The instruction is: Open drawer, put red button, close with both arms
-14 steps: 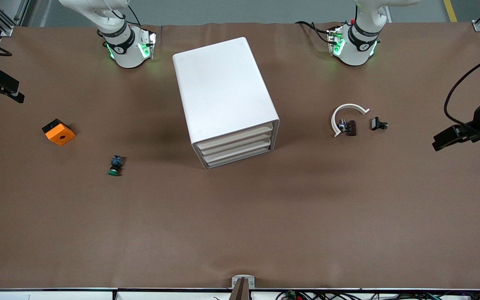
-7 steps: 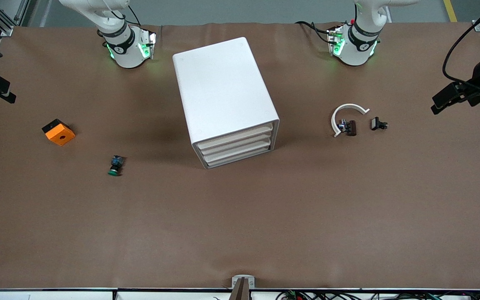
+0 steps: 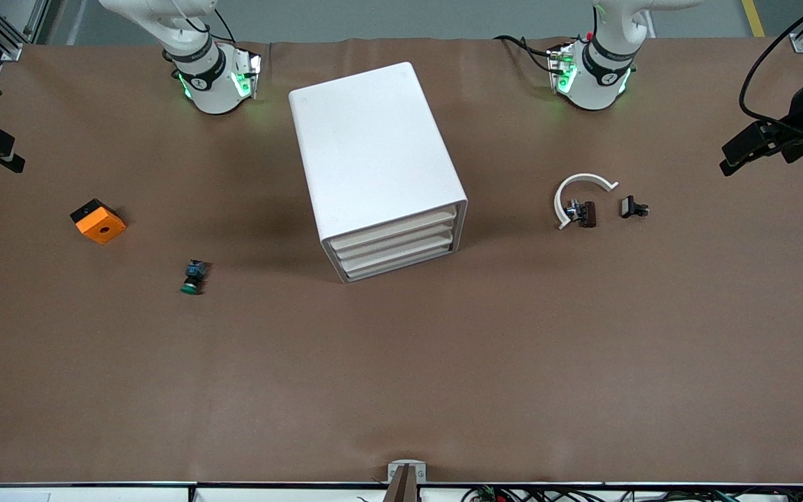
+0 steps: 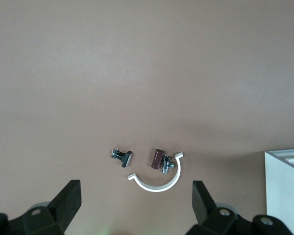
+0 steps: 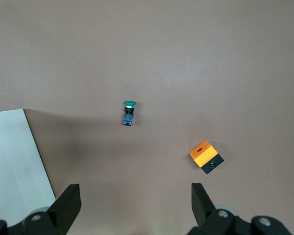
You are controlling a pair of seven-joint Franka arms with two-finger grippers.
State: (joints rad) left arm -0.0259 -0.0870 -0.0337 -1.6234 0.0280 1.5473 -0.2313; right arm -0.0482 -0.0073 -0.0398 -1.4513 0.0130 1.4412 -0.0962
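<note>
1. Right tool [image 3: 4,155]: hangs over the right arm's end of the tabletop [image 3: 401,376]. Fingers spread wide, holding nothing. In the last second it has drawn a little outward, toward that edge.
2. Orange block [image 3: 98,221]: on the tabletop near the right tool, toward the cabinet from it. Untouched.
3. Green-capped button [image 3: 193,277]: lies on its side, farther from the right tool than the block. Not the item wanted.
4. Drawer cabinet [image 3: 373,160]: white, mid-tabletop, well apart from both tools. All three drawer fronts [image 3: 394,244] sit flush and shut.
5. White half-ring [image 3: 579,187], with a brown clip [image 3: 585,213] just inside it and a small black part [image 3: 633,207] beside it. This is the group closest to the left tool, but still apart from it.
6. Left tool [image 3: 730,159]: hangs over the left arm's end of the tabletop. Fingers wide apart, empty. It has risen a little and shifted along that end within the second.
7. Red button: not seen anywhere on the tabletop or in either tool. Whether it lies in a shut drawer cannot be told.

Note: both arms are nearly still with every drawer shut, so neither looks engaged in a step at present.
</note>
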